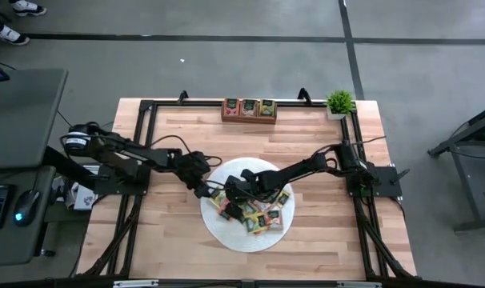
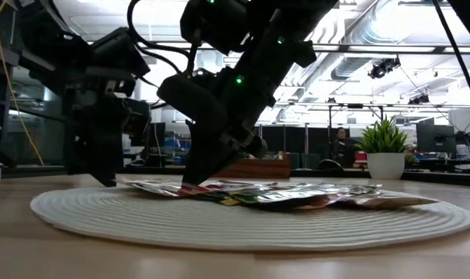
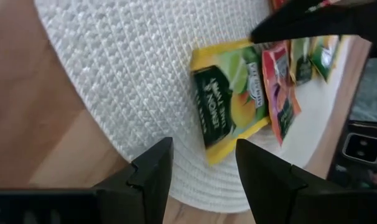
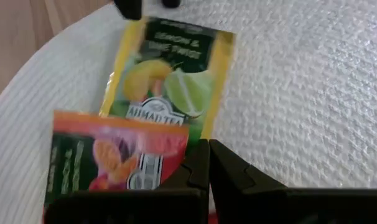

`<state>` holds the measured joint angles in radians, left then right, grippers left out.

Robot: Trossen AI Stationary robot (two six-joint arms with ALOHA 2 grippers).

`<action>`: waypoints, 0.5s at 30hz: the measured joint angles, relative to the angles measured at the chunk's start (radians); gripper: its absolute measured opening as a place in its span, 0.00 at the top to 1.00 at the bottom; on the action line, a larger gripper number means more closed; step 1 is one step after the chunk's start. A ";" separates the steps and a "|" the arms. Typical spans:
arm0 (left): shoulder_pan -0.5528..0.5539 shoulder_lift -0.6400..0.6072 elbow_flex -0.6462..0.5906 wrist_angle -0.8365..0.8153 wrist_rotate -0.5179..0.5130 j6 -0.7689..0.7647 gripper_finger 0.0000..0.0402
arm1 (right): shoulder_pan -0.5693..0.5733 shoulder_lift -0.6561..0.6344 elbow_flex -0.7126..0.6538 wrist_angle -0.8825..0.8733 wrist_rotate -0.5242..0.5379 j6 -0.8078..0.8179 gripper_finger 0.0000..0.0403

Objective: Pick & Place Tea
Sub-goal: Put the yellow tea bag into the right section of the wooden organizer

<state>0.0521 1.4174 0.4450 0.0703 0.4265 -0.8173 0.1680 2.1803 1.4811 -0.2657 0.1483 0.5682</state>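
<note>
Several tea packets [image 1: 262, 216] lie in a loose pile on the round white woven mat [image 1: 242, 240] at the table's middle. A yellow-green packet [image 3: 229, 99] lies flat at the pile's left edge, with an orange packet [image 4: 107, 162] overlapping it. My left gripper [image 3: 204, 165] is open and hangs low over the mat's left part, its fingers short of the yellow-green packet [image 4: 170, 74]. My right gripper [image 4: 207, 162] is shut, with its tips down on that packet. The low view shows both grippers, the left gripper [image 2: 103, 174] and the right gripper [image 2: 195, 180], down at the mat. My right gripper sets its shut fingertips [image 4: 204, 149] on the yellow-green packet's right-hand edge [image 4: 204, 127], beside the orange packet's corner. The fingers slant down from the table's right. The packet lies flat on the mat. Whether they pinch an edge I cannot tell.
A brown wooden tray [image 1: 249, 118] with three packets in it stands at the table's far edge. A small potted plant [image 1: 339, 102] stands at the far right corner. Bare wood lies around the mat [image 2: 243, 221] on all sides.
</note>
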 joint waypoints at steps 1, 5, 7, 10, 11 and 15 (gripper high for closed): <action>0.000 0.009 0.000 0.016 0.011 -0.002 0.56 | 0.000 0.000 0.000 0.000 0.001 0.000 1.00; 0.000 0.039 0.008 0.061 0.023 -0.023 0.56 | 0.000 0.000 0.000 0.000 0.005 0.000 1.00; 0.000 0.042 0.017 0.061 0.024 -0.019 0.56 | 0.000 0.000 0.000 0.000 0.005 0.000 1.00; 0.000 0.042 0.027 0.060 0.025 -0.017 0.56 | -0.003 0.000 0.000 0.001 0.006 0.000 1.00; 0.000 0.042 0.030 0.060 0.026 -0.014 0.56 | -0.005 0.000 0.000 0.001 0.006 0.000 1.00; 0.000 0.042 0.039 0.059 0.035 0.002 0.56 | -0.013 0.000 0.000 0.001 0.003 0.000 1.00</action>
<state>0.0521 1.4597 0.4843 0.1291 0.4612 -0.8158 0.1549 2.1803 1.4811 -0.2646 0.1514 0.5682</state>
